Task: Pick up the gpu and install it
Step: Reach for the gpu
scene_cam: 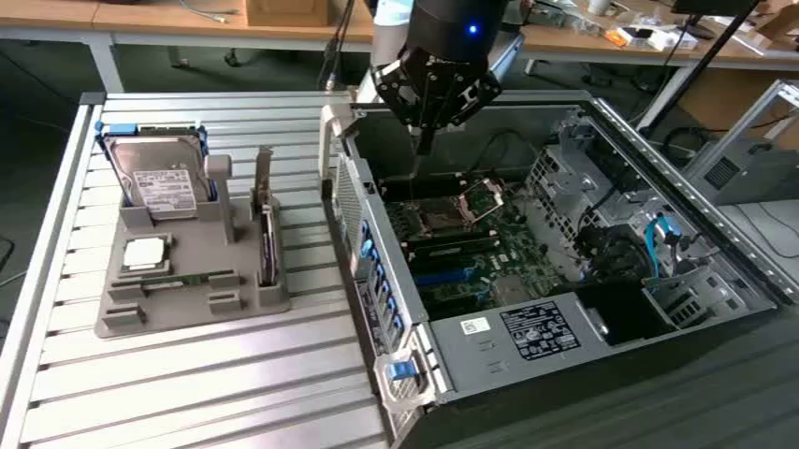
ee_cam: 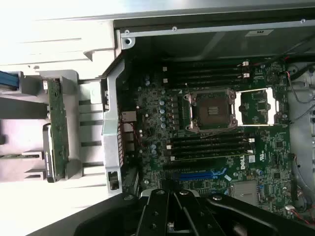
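The ribbed aluminium table (scene_cam: 187, 374) carries everything. The open black-and-grey metal computer case (scene_cam: 354, 210) lies on its side along the table's edge at the exterior view's right, probably so its green motherboard (scene_cam: 462, 243) faces up for fitting parts from above. Beside it, nearer the opposite edge, sits a grey plastic parts holder (scene_cam: 187, 309). The arm's black hand (scene_cam: 426, 140) hangs over the case with its fingers pressed together, gripping nothing. The gpu (scene_cam: 266, 234), a thin dark green card, stands on edge in a holder slot, seemingly for a top grasp. Its long axis runs parallel to the case wall, silver bracket upright at the end farther from the camera.
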Motion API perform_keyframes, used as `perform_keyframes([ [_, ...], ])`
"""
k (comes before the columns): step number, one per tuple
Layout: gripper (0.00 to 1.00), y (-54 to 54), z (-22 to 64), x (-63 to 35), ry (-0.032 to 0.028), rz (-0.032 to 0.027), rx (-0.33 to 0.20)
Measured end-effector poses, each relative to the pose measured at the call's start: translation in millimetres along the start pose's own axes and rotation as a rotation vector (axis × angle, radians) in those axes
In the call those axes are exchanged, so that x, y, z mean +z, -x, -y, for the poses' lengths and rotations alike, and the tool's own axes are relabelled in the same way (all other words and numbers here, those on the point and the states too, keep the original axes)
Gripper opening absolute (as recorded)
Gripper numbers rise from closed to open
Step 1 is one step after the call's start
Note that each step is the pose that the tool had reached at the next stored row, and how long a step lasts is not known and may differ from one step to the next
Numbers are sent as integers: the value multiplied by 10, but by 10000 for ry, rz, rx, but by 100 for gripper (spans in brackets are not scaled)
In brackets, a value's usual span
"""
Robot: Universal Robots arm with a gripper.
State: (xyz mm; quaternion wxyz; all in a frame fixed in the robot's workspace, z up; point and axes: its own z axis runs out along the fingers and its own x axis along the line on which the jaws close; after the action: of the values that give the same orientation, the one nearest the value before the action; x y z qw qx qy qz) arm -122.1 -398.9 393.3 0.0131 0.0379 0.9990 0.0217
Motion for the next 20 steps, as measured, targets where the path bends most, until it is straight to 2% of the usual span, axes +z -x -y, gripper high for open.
perform_keyframes([
  [3, 11, -60, 5, -2, 0, 0, 0],
  [20, 11, -156, 12, -4, 0, 0, 0],
])
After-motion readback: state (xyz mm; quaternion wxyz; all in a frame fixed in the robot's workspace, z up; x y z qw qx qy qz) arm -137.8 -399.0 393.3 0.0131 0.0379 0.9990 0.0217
